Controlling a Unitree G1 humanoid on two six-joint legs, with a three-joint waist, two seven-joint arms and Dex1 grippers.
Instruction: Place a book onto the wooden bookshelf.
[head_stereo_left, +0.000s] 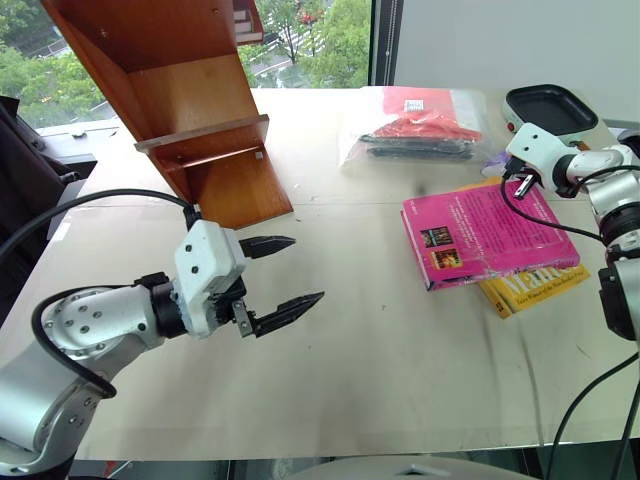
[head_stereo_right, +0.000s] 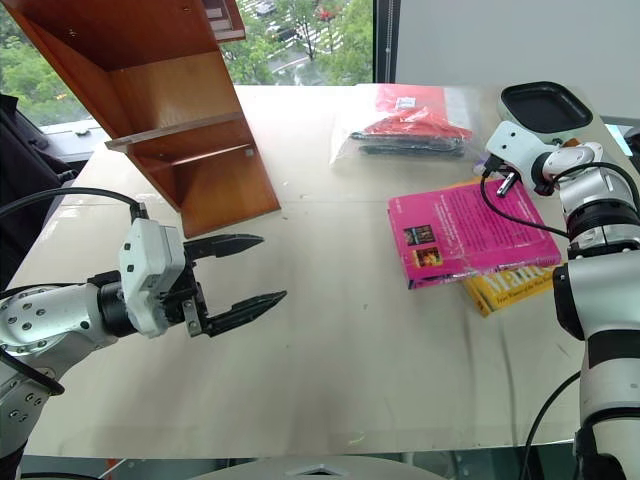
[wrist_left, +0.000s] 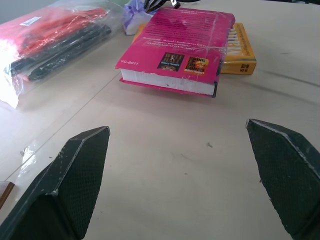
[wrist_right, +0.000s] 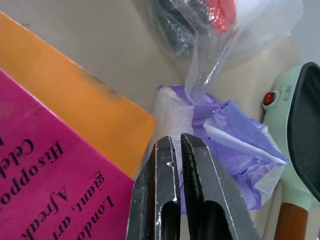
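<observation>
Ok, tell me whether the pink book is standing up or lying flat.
Lying flat. The pink book rests cover-up on the table, partly on top of a yellow book.

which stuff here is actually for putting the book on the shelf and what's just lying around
For the job:
- pink book, lying on top of the yellow one
- wooden bookshelf
- right gripper, shut, at the pink book's far edge
- left gripper, open, over bare table

Lying about:
- yellow book
- clear bag of red and black items
- purple packet
- small green pan
</observation>
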